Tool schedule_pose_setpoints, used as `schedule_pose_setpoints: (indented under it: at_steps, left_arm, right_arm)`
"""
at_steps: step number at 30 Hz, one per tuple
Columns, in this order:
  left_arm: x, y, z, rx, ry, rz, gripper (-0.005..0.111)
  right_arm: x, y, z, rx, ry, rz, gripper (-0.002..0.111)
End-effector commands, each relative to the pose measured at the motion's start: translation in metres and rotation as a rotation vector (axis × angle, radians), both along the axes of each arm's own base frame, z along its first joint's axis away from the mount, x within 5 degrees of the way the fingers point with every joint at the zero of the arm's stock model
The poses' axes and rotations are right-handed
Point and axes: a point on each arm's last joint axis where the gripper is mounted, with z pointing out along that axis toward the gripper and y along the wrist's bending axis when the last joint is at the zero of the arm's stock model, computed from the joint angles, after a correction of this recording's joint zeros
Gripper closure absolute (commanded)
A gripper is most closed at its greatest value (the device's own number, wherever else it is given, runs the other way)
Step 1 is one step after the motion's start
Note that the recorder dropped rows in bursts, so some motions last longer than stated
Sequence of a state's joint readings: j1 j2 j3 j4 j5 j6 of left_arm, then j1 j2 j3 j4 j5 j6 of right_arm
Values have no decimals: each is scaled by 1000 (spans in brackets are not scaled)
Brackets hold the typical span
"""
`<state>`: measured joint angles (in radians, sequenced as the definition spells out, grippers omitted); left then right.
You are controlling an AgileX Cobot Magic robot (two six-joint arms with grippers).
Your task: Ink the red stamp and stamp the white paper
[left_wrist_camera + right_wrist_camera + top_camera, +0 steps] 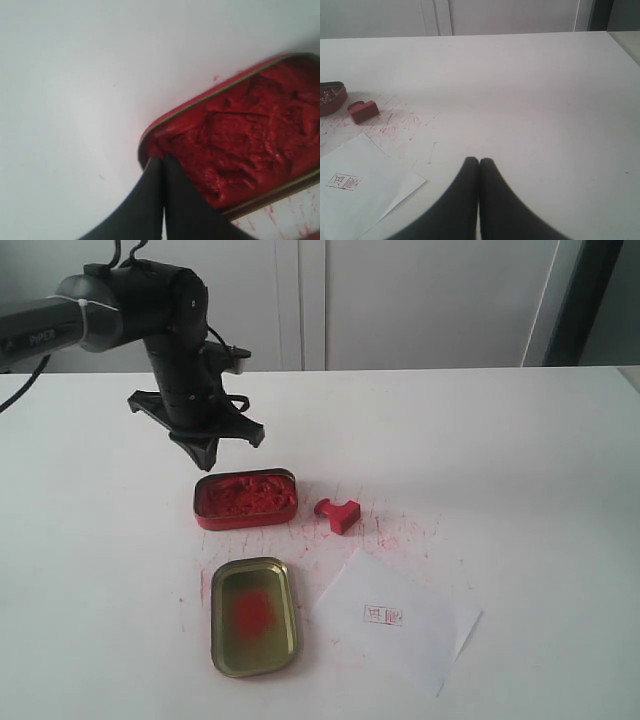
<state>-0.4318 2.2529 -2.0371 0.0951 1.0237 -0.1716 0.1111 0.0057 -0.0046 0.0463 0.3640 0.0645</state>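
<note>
The small red stamp (338, 513) lies on its side on the table, just right of the red ink tin (246, 498); it also shows in the right wrist view (363, 111). The white paper (395, 620) lies at the front right and bears a small red rectangular mark (384, 615), also seen on the paper (360, 200) in the right wrist view. My left gripper (207, 456) hangs shut and empty just above the tin's back left edge; its fingertips (163, 160) meet over the tin (240, 135). My right gripper (479, 161) is shut and empty, out of the exterior view.
A gold tin lid (254, 616) with a red smudge lies in front of the ink tin, left of the paper. Red ink specks (400, 532) dot the table between stamp and paper. A white wall with cabinet doors stands behind the table.
</note>
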Motion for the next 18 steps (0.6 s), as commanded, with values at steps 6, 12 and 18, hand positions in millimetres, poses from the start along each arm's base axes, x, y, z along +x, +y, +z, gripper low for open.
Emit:
schedule_pose_setpoints:
  at_steps: [6,12,18]
  left_arm:
    - [4,40,8,33,77,97,107]
    - [4,62,7,88,140,132,107]
    - [4,68,10,108,142,140,107]
  right_arm:
    - [0,0,0,1,-16,-7,108]
    - [0,0,0,1,-16,-7,108]
    - [0,0,0,1,-16,-7,108]
